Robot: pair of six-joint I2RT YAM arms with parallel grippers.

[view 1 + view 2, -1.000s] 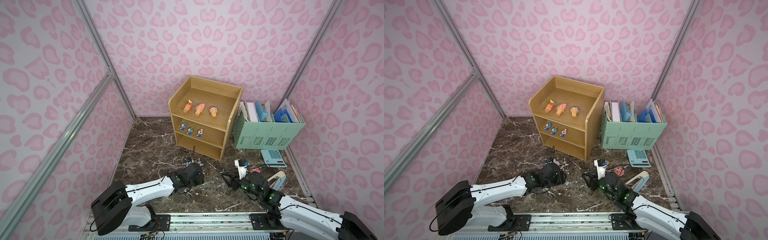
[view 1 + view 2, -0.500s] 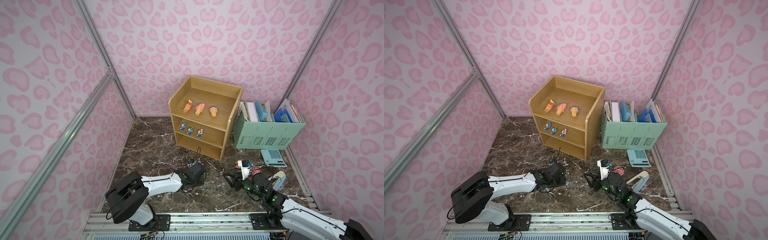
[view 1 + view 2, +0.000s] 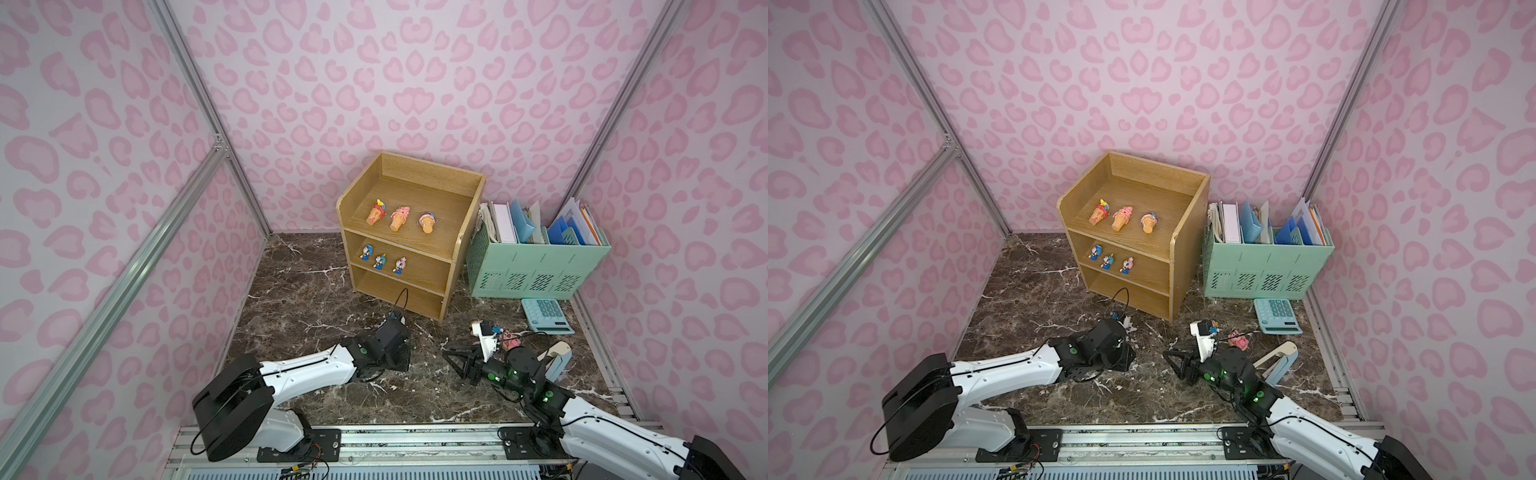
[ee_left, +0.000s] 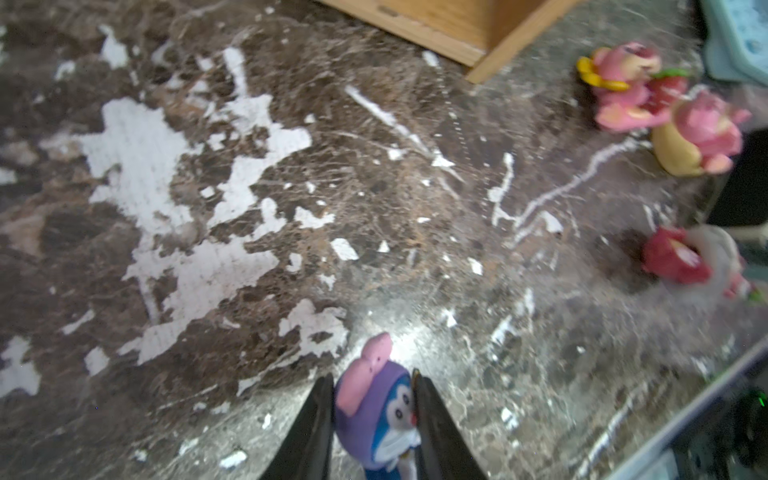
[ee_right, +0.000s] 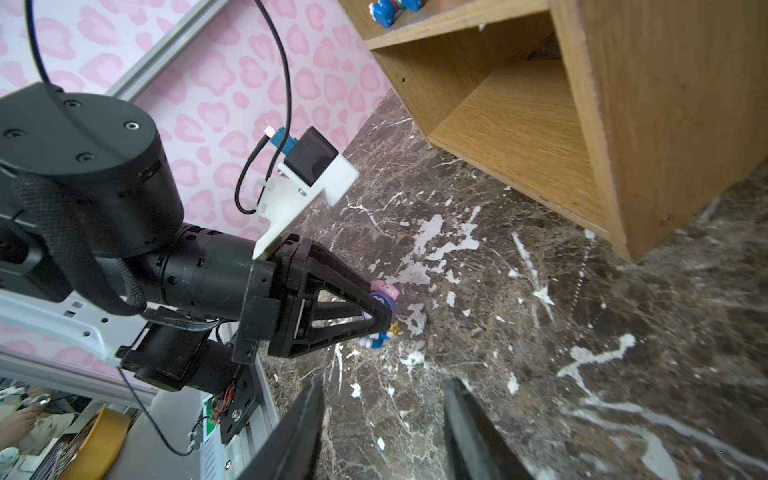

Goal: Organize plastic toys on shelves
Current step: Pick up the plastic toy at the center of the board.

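**Overview and wrist views, one moment.** Your left gripper (image 4: 372,378) sits low over the dark brown marble-patterned tabletop (image 3: 299,299), in front of the light-oak wooden three-tier shelf unit (image 3: 457,266). Its jaws have narrowed onto a small glossy blue-white figurine with a purple hood and pink bow (image 4: 374,415), with one finger against each side. You cannot tell whether the figurine's feet touch the tabletop.

Your right gripper (image 5: 382,390) hovers near the left one, also in front of the shelf unit. Its jaws stand moderately apart with only tabletop between them, so it holds nothing.

- **Top tier:** three orange ice-cream-cone toys with differently coloured tops (image 3: 400,217) lie in a row inside the raised rim.
- **Middle tier:** three tiny blue-white characters (image 3: 380,261) stand in a row near the front edge.
- **Tabletop:** two chubby pink plastic characters (image 4: 623,83) rest close together near the unit's front right corner. A blurred red-and-white figure (image 4: 673,257) lies apart from them, beside your right arm.

A mint green calculator (image 3: 546,316) lies in front of the mint green perforated file organizer (image 3: 536,270), which stands just beside the shelf unit.
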